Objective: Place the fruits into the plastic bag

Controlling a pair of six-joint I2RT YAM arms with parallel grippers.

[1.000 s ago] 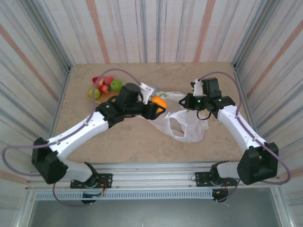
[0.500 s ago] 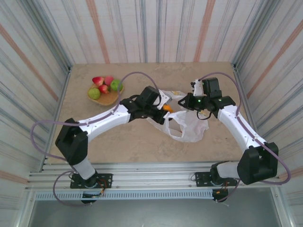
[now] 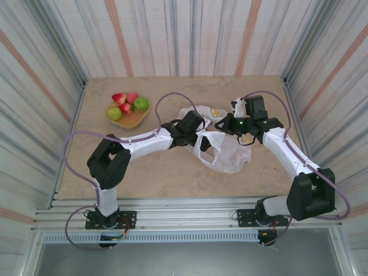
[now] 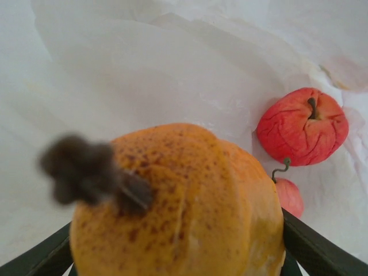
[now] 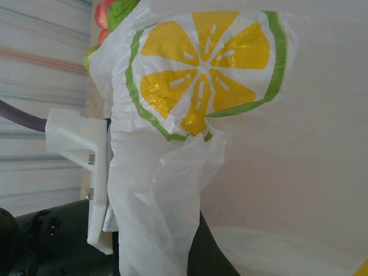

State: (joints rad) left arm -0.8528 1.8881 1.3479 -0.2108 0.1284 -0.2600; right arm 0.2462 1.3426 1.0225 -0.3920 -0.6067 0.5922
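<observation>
The left arm [image 3: 146, 142] and right arm [image 3: 286, 149] have white links, black joints, purple cables, apparently small green lights.

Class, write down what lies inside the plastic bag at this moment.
Inside the plastic bag, the left wrist view shows an orange fruit held in the left hand, a red fruit beyond it and part of a second red one. Crinkled plastic hides the rest.

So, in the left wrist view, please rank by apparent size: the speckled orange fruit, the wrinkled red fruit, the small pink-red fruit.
1. speckled orange fruit, nearest the camera
2. wrinkled red fruit
3. small pink-red fruit, partly hidden
</observation>
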